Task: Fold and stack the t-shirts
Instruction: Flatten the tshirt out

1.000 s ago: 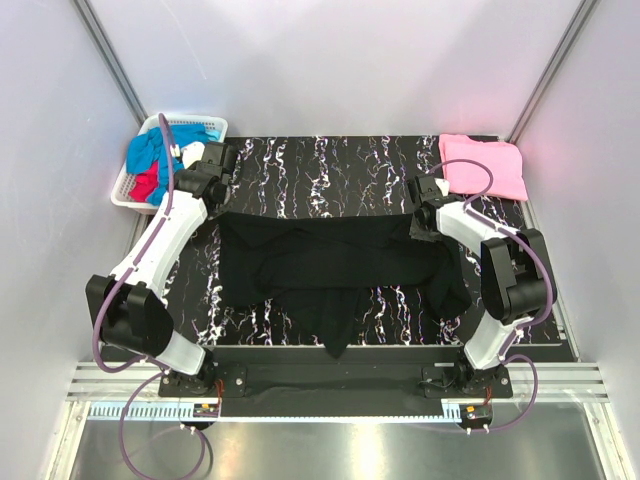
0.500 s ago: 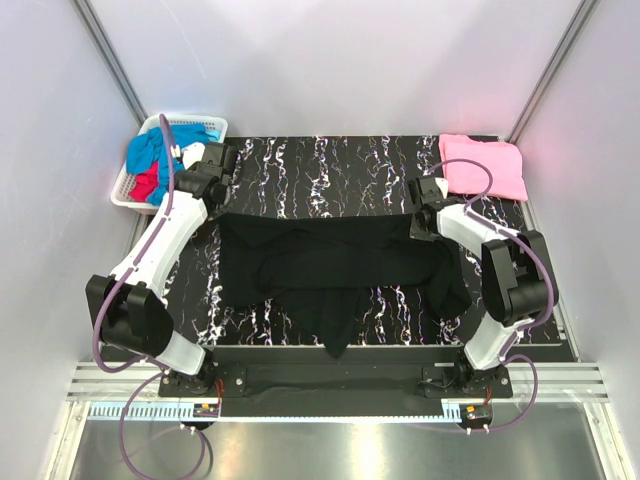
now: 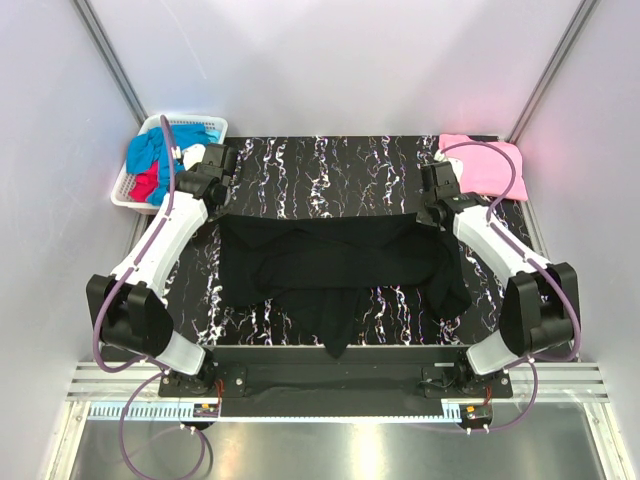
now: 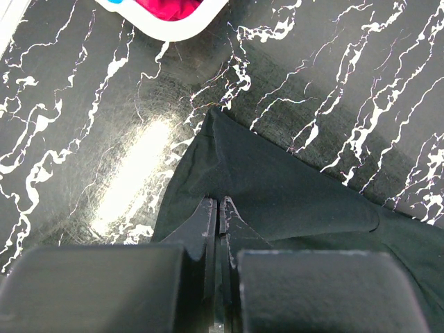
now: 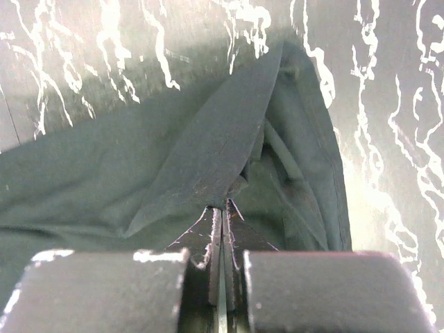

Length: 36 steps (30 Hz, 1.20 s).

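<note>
A large black t-shirt (image 3: 340, 265) lies spread and rumpled across the middle of the marbled table (image 3: 330, 160). My left gripper (image 3: 215, 207) is shut on its back left corner. In the left wrist view the jaws (image 4: 218, 202) pinch the black cloth (image 4: 277, 184). My right gripper (image 3: 432, 217) is shut on the back right corner; the right wrist view shows the jaws (image 5: 223, 205) closed on a fold of black cloth (image 5: 201, 152). A folded pink t-shirt (image 3: 488, 166) lies at the back right corner. Blue (image 3: 145, 152) and red (image 3: 146, 186) t-shirts sit bunched in the basket.
A white slotted basket (image 3: 170, 124) stands off the table's back left corner, and its rim (image 4: 177, 30) shows at the top of the left wrist view. White walls enclose the table on three sides. Both arm bases are bolted at the near edge.
The right gripper has shut on the black t-shirt's back right corner, and the right arm has stretched toward the back. The left arm has held still.
</note>
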{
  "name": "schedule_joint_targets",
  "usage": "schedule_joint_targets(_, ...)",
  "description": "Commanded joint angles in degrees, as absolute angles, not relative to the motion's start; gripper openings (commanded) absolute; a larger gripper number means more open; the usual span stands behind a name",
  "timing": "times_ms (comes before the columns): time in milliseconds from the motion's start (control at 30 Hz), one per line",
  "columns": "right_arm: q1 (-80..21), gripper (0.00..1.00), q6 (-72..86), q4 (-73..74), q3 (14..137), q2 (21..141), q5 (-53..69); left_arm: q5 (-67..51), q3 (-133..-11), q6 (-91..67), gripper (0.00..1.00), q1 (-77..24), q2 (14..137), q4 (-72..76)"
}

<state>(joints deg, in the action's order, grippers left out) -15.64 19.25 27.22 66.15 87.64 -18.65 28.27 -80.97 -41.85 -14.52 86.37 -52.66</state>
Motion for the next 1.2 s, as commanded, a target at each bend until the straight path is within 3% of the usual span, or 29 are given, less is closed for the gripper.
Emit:
schedule_joint_targets(0, -15.82, 0.0, 18.81, 30.84, 68.81, 83.85, -16.8, 28.65, -81.04, -41.13, 0.0, -14.59, 84.02, -51.42)
schedule_joint_targets(233, -15.82, 0.0, 19.69, 45.96, 78.04, 80.7, -18.45, 29.18, -82.26, -40.87, 0.0, -14.59, 84.11, -51.42)
schedule_joint_targets(600, -15.91, 0.0, 20.21, 47.19, 79.02, 78.13, -22.15, 29.27, -83.93, -40.17, 0.0, -14.59, 79.28, -52.03)
schedule_joint_targets(767, -15.82, 0.0, 31.67, 52.9, 79.36, 79.98, -20.58, 29.62, -84.29, -39.99, 0.0, -14.59, 78.14, -52.56)
schedule_joint_targets(867, -16.6, 0.0, 39.68, 56.33, 75.79, 79.28, -12.95, 29.71, -84.11, -40.34, 0.0, -14.59, 77.87, -52.73)
schedule_joint_targets(967, -19.15, 0.0, 44.89, 56.25, 69.38, 74.81, -13.71, 29.62, -83.41, -40.95, 0.0, -14.59, 77.52, -52.74)
schedule_joint_targets(1167, -19.6, 0.0, 43.95, 54.75, 64.95, 73.91, -11.61, 32.68, -82.09, -44.02, 0.0, -14.59, 75.86, -53.17)
